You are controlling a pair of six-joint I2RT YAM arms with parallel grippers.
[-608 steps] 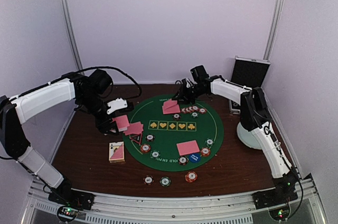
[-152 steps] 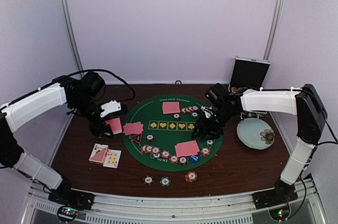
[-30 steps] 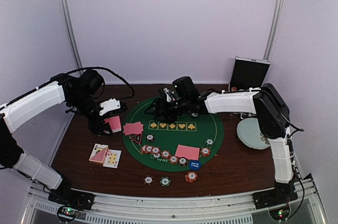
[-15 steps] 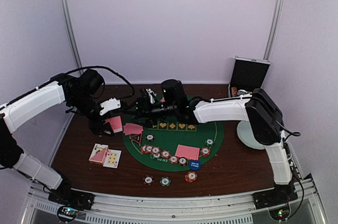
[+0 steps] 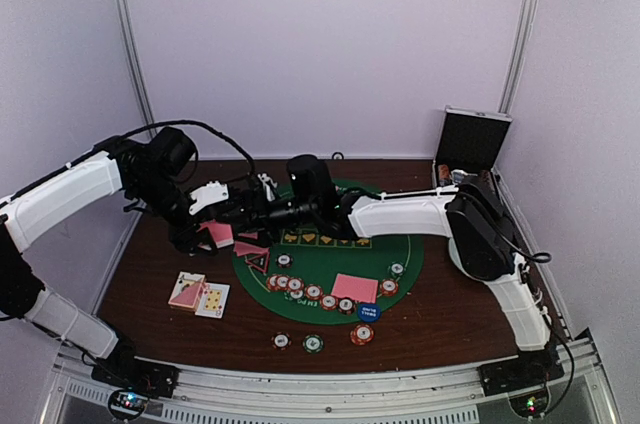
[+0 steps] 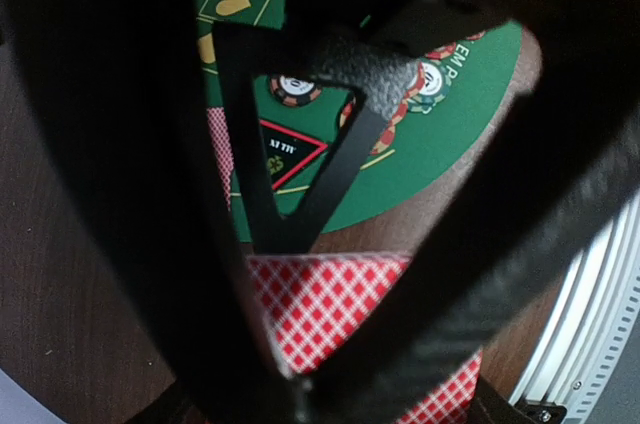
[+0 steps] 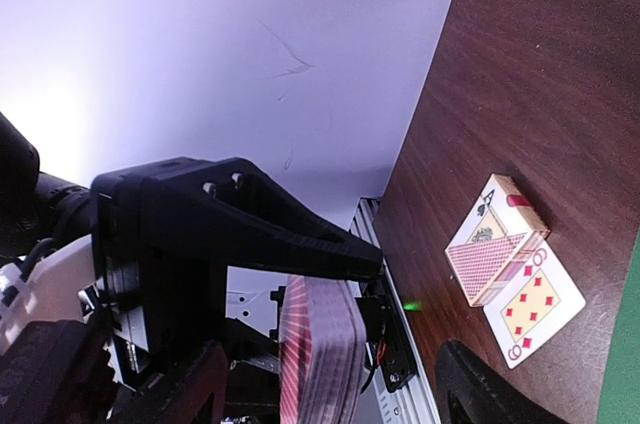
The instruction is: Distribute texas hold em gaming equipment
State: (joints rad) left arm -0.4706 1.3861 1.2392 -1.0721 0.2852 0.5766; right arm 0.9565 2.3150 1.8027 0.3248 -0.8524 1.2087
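deck (image 5: 214, 234): pink-backed, was held off the table (image 5: 450, 324) at left | face-down cards (image 5: 355, 286): lay flat, near side of green mat (image 5: 400, 244) | diamonds card (image 7: 525, 309): face-up on table, near left | chip row (image 5: 305, 290): striped, along mat's near edge | three chips (image 5: 313, 343): on table, nearer | blue dealer disc (image 5: 367, 310): just beside face-down cards

both arms wear white shells over black joints. the left arm (image 5: 70, 189) has a black cable (image 5: 200, 130) arching above its wrist. the right arm (image 5: 410, 212) ends in a black cylinder. left base (image 5: 127, 402) and right base (image 5: 530, 404) each show a green light. the left fingers (image 6: 340, 159) are matte black with a triangular cut-out, perhaps two screws.
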